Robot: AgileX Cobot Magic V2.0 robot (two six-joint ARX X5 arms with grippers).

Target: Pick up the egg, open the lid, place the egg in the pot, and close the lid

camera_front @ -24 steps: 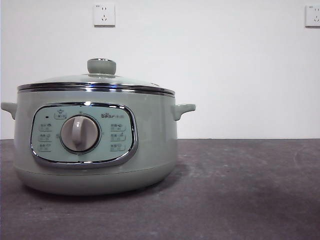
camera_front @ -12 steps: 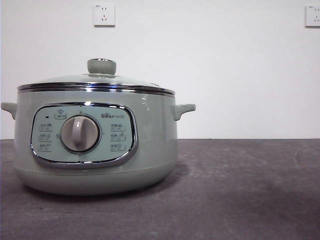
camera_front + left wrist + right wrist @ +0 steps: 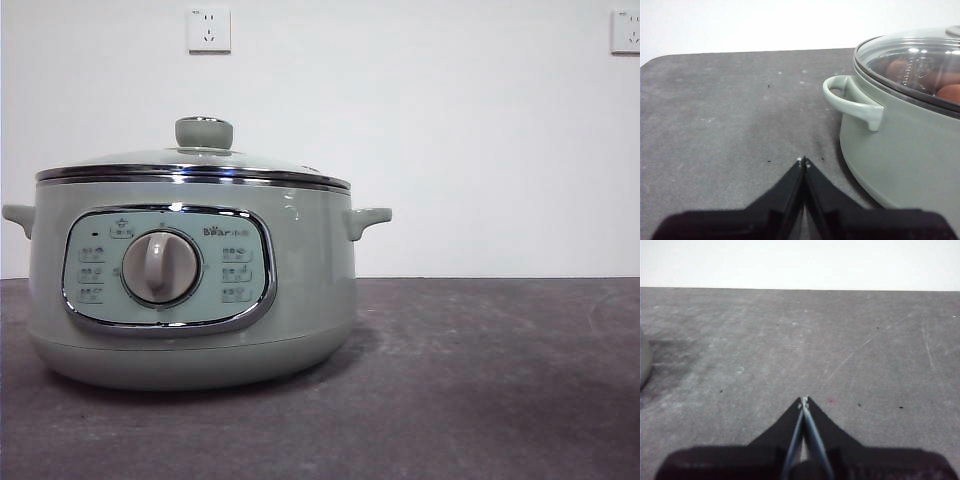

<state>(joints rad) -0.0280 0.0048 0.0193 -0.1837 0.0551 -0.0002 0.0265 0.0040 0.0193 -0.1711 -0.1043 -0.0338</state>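
L gripper [image 3: 803,161] was shut, tips pressed together, nothing held, parked low over the tabletop [image 3: 730,115] just beside the pot [image 3: 905,150], near its side handle [image 3: 855,100]. R gripper [image 3: 804,401] was also pinched shut w/ nothing in it, over bare tabletop well apart from the pot; only a sliver of pot wall showed at that view's edge. Neither arm showed in the front view, so both looked to be waiting.

Lid [image 3: 190,165] sat flat on the pot, chrome rim seated all round, knob [image 3: 204,132] upright at centre. Egg [image 3: 951,93] was visible thru the glass in the L wrist view, inside the pot, reddish-brown; a second brownish shape beside it could be another egg or a reflection, couldn't tell. No egg on the tabletop in any view.

Judgement: w/ egg inside and lid down, task looked done or nearly so; the shut, idle grippers fit a rest pose, not a grasp setup. Dial [image 3: 160,267] and panel faced the front cam, untouched by either arm.
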